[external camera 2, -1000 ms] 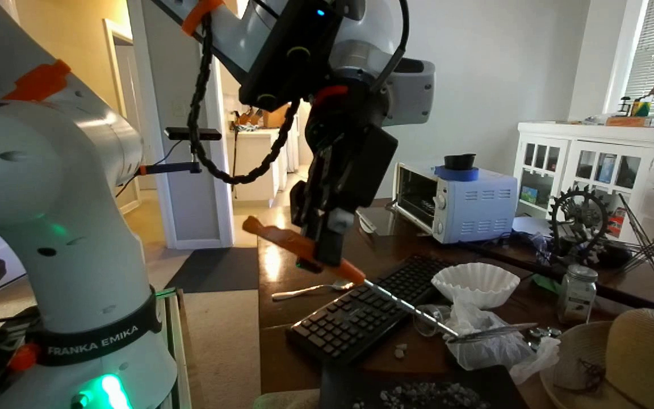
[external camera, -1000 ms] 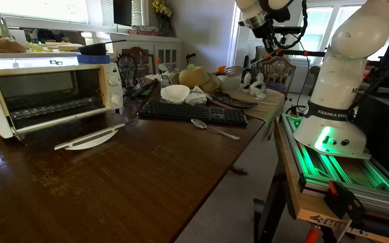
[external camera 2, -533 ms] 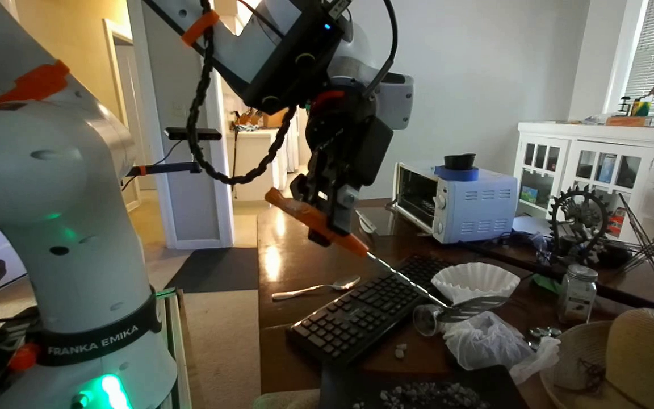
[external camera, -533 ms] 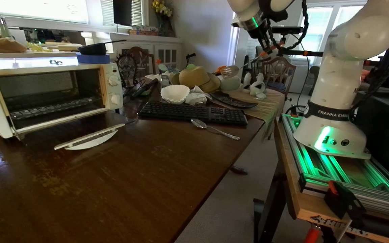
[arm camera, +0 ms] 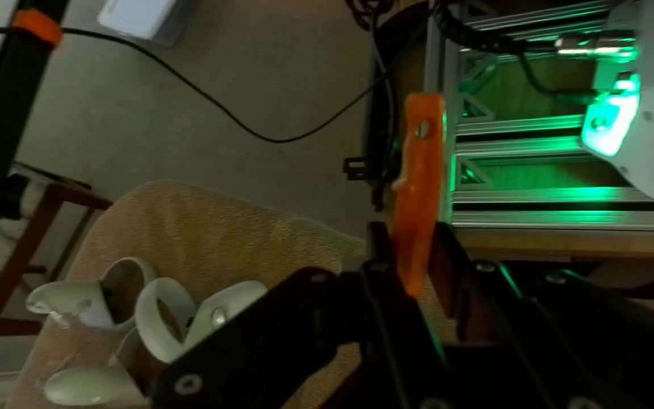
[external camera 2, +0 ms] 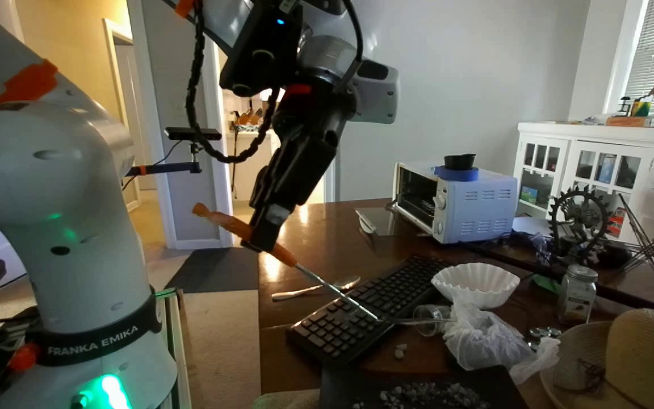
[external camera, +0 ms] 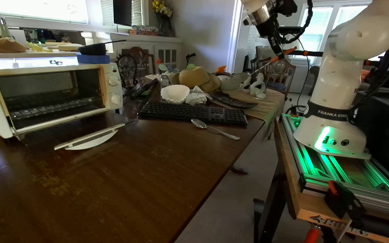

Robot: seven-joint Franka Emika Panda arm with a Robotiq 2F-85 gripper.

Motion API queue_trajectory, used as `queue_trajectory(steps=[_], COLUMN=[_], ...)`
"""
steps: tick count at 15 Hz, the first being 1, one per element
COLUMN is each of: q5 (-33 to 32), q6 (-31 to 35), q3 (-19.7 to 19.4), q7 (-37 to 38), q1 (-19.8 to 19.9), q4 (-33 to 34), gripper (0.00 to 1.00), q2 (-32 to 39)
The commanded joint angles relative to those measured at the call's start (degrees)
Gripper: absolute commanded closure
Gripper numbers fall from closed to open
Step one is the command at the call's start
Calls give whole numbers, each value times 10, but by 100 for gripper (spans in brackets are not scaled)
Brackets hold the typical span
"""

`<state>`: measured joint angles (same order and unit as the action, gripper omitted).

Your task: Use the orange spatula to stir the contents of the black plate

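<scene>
The orange spatula has a bright orange handle, a thin metal shaft and a flat grey slotted head. My gripper is shut on the handle and holds the spatula in the air, tilted with the head lower. In the wrist view the handle stands between the fingers. The black plate holds small grey pebble-like pieces and is cut off at the bottom edge; it also shows in an exterior view. The head appears above the plate, apart from it.
A keyboard, spoon, glass, white fluted bowl, plastic bag and straw hat are around the plate. A toaster oven stands farther off. White ring-like objects lie on a tan cloth.
The arm has swung with the spatula, toward the robot base side, and the head has come lower. The head now looks nearly edge-on in an exterior view. The plate has not moved.
</scene>
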<state>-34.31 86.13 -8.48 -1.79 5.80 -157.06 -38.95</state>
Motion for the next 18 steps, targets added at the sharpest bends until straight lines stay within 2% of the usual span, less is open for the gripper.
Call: queue_trajectory(steps=[1,5,9,14,18], q5=[100,197,279,371,441], q6=[-26,-20,-5,21,115], q3=[-8,7,47,125,211], q7=[-17,-15,-8,0,103], q1=[-8,-22,-64,-141,-154], q4=[-7,-9,-8,1,-3], gripper=[95,95,95,95,95], q2=[-77,-154,-191,-146,-78])
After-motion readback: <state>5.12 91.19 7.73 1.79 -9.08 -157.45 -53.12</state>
